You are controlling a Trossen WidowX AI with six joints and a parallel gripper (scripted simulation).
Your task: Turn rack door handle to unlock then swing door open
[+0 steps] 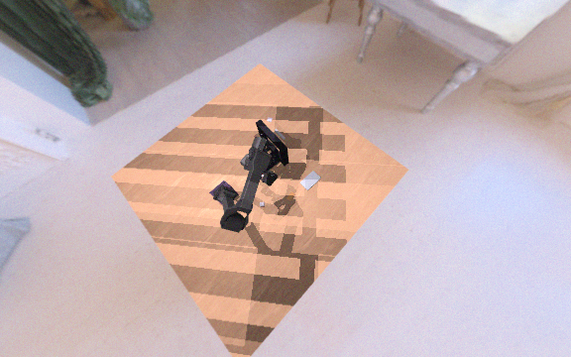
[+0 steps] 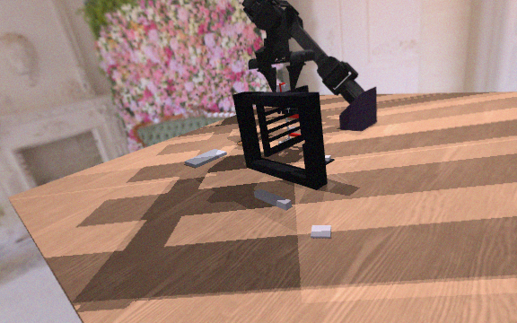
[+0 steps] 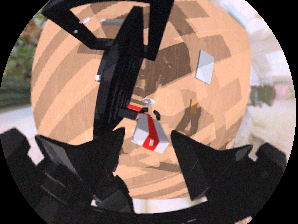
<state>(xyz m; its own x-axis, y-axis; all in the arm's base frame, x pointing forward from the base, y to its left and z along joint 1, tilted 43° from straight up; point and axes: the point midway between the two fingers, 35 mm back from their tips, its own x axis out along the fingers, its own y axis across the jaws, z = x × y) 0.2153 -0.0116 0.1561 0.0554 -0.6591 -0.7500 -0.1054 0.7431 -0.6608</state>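
The black door frame (image 2: pixel 315 135) (image 1: pixel 265 130) stands upright on the table. The black barred door (image 3: pixel 117 75) (image 2: pixel 264 135) is swung out of the frame toward the arm's side, at a wide angle; its exact angle cannot be read. The grey handle with a red stripe (image 3: pixel 153 131) (image 2: pixel 282 86) stands at the door's free edge. My gripper (image 3: pixel 148 132) (image 2: pixel 283 86) is open, with one fingertip on each side of the handle and a visible gap on both sides. The left finger is close to the door's edge in the wrist view. In the top view the arm hides the handle.
A pale flat plate (image 1: pixel 310 180) (image 2: pixel 205 158) (image 3: pixel 205 66) lies beyond the door's open side. A grey bar (image 2: pixel 273 199) and a white block (image 2: pixel 320 231) lie on the frame's far side from the arm. A small orange piece (image 3: pixel 194 105) lies right of the handle.
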